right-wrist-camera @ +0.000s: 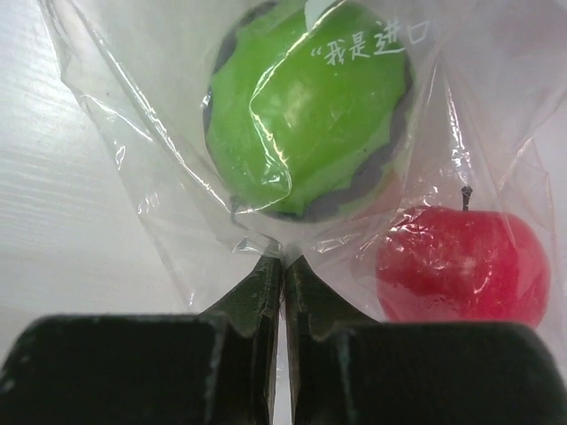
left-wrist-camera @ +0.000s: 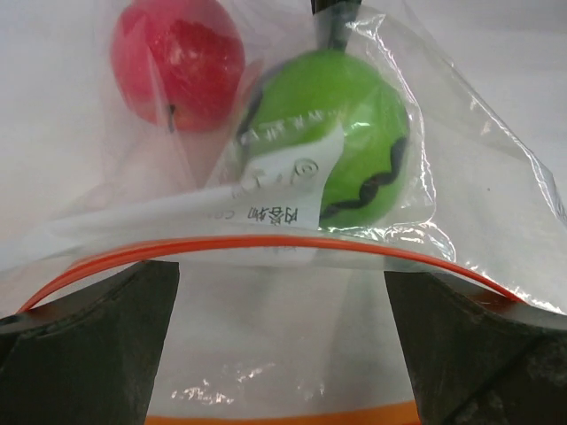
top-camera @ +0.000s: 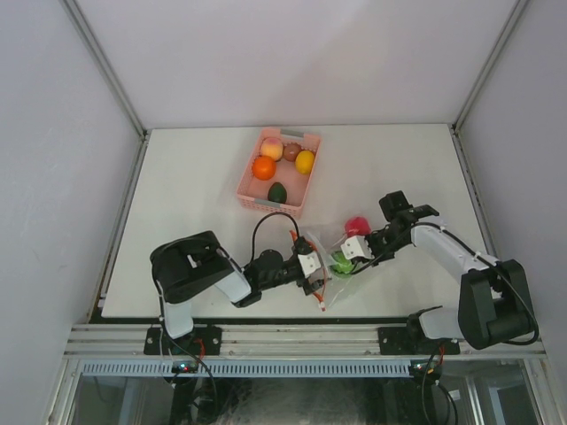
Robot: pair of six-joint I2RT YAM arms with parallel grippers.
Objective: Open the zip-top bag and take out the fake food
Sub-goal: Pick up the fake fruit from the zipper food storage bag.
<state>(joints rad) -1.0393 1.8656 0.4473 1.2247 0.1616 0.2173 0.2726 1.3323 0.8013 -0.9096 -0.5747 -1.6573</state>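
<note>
- zip-top bag (top-camera: 335, 282) lies on the white table (top-camera: 195, 195) near the front edge, at about 5 o'clock from the pink basket (top-camera: 249, 197), well apart from it.
- left gripper (top-camera: 314, 274) is at the bag's 9 o'clock side. In the left wrist view its fingers (left-wrist-camera: 89, 345) are spread wide and pinch nothing.
- The bag's red-orange zipper strip (left-wrist-camera: 266, 243) arcs across between those fingers. A second orange strip (left-wrist-camera: 283, 412) shows at the bottom edge of that view.
- right gripper (top-camera: 354, 251) is at the bag's 2 o'clock side. In its wrist view the jaws are pressed together on a fold of clear plastic (right-wrist-camera: 257, 239), just below the green piece.
- green fake fruit (top-camera: 340, 261) with a dark wavy rim sits inside the bag, between the two grippers. A white printed label (left-wrist-camera: 283, 177) lies over it.
- red fake apple (top-camera: 357, 225) is at 1 o'clock from the green one, just beside it. It looks to be under the plastic, but I can't tell for sure whether it is inside the bag or behind it.
- In the basket: peach piece (top-camera: 272, 148) at 11 o'clock, brown piece (top-camera: 291, 151) at 12, yellow piece (top-camera: 305, 161) at 2, orange (top-camera: 263, 167) at 9, dark green piece (top-camera: 278, 191) at 6.
</note>
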